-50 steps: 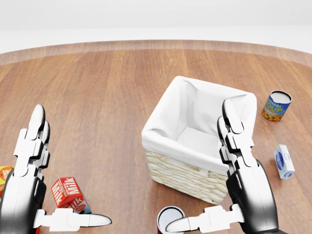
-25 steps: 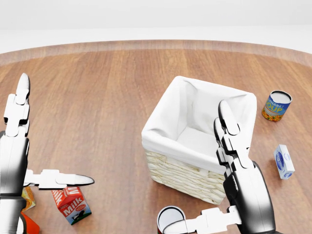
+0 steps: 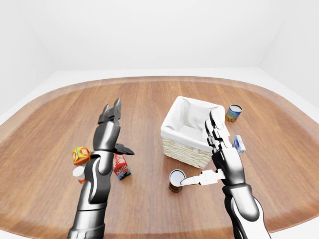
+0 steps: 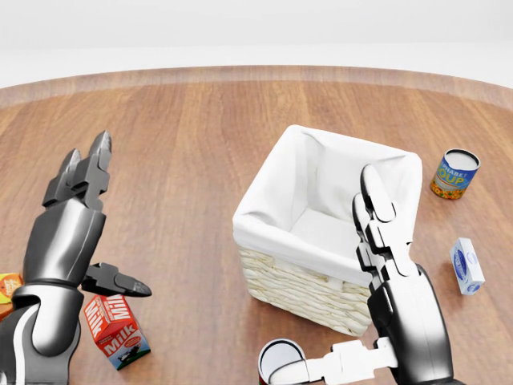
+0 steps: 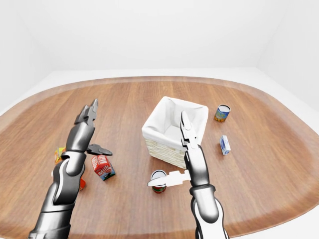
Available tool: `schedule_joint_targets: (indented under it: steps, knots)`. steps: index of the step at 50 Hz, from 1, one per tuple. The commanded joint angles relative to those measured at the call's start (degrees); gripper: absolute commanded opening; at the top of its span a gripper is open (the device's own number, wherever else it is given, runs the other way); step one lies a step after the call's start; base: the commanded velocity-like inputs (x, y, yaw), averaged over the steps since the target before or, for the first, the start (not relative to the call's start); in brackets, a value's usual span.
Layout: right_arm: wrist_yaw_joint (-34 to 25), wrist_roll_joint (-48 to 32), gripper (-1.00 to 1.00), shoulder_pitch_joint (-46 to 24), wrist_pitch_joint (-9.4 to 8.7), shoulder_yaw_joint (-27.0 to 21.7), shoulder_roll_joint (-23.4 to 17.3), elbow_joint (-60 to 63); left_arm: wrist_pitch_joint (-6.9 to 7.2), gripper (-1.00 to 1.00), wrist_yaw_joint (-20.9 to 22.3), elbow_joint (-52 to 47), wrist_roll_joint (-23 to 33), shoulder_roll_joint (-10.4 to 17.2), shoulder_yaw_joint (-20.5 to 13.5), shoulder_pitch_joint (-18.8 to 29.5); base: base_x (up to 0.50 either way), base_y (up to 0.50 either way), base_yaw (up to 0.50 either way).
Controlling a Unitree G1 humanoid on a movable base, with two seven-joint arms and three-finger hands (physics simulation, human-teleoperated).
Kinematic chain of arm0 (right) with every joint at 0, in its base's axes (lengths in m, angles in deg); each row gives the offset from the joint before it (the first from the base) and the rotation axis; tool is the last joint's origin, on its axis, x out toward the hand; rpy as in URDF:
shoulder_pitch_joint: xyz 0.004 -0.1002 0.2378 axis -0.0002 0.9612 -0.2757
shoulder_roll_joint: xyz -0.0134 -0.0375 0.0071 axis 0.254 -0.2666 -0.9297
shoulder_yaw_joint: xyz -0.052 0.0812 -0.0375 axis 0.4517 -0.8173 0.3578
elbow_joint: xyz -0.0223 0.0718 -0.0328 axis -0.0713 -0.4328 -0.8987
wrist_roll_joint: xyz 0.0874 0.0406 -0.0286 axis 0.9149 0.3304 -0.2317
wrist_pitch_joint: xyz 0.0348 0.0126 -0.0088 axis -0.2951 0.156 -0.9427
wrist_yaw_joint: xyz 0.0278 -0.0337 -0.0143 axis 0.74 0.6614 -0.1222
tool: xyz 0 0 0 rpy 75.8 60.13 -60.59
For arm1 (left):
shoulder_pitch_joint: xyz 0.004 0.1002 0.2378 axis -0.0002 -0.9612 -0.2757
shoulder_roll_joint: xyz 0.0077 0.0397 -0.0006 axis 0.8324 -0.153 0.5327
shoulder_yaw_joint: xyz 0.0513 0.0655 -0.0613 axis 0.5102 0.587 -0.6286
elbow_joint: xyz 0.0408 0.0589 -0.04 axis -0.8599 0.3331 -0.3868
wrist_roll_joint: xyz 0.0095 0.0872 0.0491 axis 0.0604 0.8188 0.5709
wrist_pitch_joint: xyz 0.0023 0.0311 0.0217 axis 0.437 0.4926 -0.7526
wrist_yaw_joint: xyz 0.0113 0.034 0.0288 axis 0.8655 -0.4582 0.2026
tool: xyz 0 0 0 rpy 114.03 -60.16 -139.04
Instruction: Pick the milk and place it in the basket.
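**Milk carton on the table, not yet grasped**

The milk [image 4: 116, 330], a red carton, is seen lying tilted on the wooden table [image 4: 184, 144], low at the left of the head view and well apart from the basket [image 4: 325, 233]. It is touched by neither hand. The left hand [image 4: 76, 233] is held just above it with fingers spread and the thumb stretched out over the carton's top; nothing is gripped. The hand's back is turned toward the camera, which is judged to be a setting-up of a side approach to the carton.

The white-lined wicker basket stands at the centre-right, its mouth open upward and nothing visible inside, so a drop from above appears possible. The right hand [image 4: 385, 265] is raised beside the basket's near wall, fingers straight, thumb out, empty; it is judged to be parked clear of the work.

Other goods are scattered around: a dark can [image 4: 280, 361] near the right thumb, an orange box [image 3: 80, 155] and a small white-topped item [image 3: 79, 173] left of the milk, a soup can [image 4: 454, 173] and a blue-white box [image 4: 466, 265] to the right. The neighbours at the left could be knocked during the reach.
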Motion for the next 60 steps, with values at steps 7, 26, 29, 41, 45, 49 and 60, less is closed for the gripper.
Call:
schedule_joint_targets:
  steps: [7,26,29,41,45,49,60]
  knots:
    - [-0.07,0.30,1.00,0.28,-0.03,-0.06,0.04,0.28,-5.74,1.00,16.36,6.21,24.73,3.20,4.16,4.85,0.00,0.00,0.00]
    - [-0.04,0.50,1.00,0.04,0.38,-0.26,0.18,-0.49,-5.74,1.00,37.94,-11.54,29.49,4.31,0.79,12.62,0.00,0.00,0.00]
    - [-0.04,0.55,1.00,0.20,0.07,-0.16,0.07,0.15,-5.74,1.00,37.94,-15.62,26.98,5.47,-0.28,14.22,0.00,0.00,0.00]
    - [0.05,0.44,1.00,0.24,0.32,0.07,0.00,-0.18,-5.74,1.00,37.94,-21.21,19.70,7.33,-3.20,12.19,0.00,0.00,0.00]
    - [0.25,0.08,1.00,0.00,0.38,0.44,0.07,-0.67,-5.74,1.00,37.94,-23.43,18.13,8.12,-4.21,11.57,0.00,0.00,0.00]
    - [0.28,0.30,1.00,-0.11,0.79,0.18,-0.04,-1.25,-5.74,1.00,37.94,-22.84,17.86,8.63,-4.66,11.75,0.00,0.00,0.00]
    - [0.30,0.17,1.00,-0.24,0.74,0.15,0.04,-1.37,-5.74,1.00,37.94,-14.61,20.59,8.45,-3.81,8.64,0.00,0.00,0.00]
